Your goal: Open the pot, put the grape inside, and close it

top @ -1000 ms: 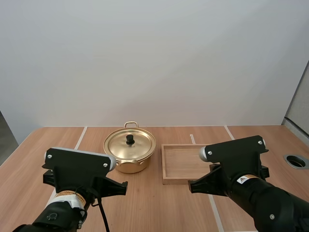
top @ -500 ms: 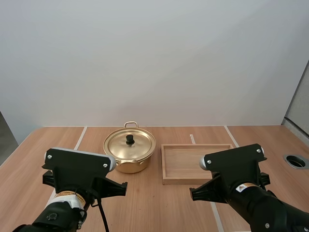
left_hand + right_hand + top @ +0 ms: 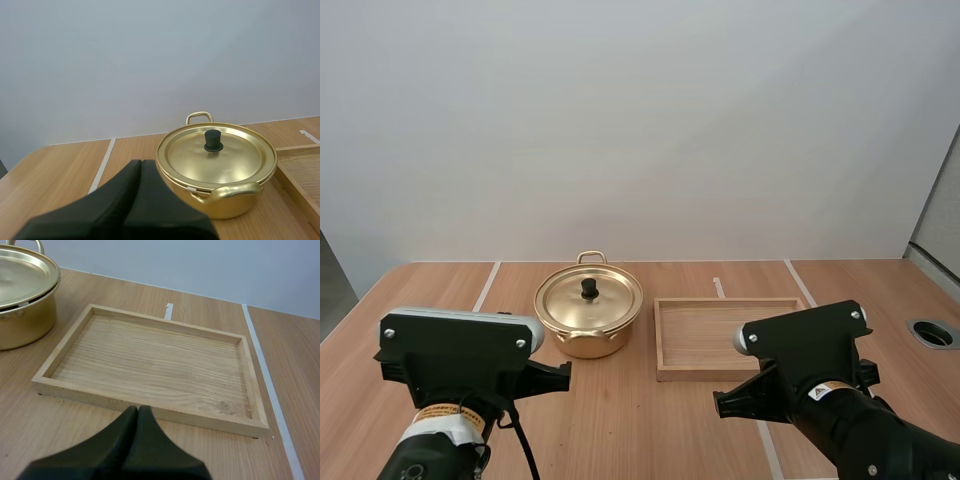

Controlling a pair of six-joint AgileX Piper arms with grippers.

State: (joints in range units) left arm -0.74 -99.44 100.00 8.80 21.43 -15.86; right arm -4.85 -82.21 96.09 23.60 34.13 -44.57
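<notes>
A golden pot point(image 3: 588, 312) stands on the wooden table with its lid point(image 3: 216, 152) on; the lid has a black knob point(image 3: 213, 141). My left gripper point(image 3: 141, 163) is shut on nothing, its fingers one dark wedge. It hovers short of the pot's near side, aimed past the pot's left side. My right gripper point(image 3: 138, 409) is also shut on nothing. It hangs just before the near rim of a wooden tray point(image 3: 150, 409). In the high view both arms sit low at the table's front, the left arm point(image 3: 460, 360) before the pot and the right arm point(image 3: 805, 365) before the tray point(image 3: 665, 345).
The tray lies right of the pot with a small gap between them. A round grey hole point(image 3: 933, 333) sits in the table at the far right. Pale lines point(image 3: 486, 285) cross the tabletop.
The left arm has shifted left and up a little. The right arm dropped back a little and is still moving.
</notes>
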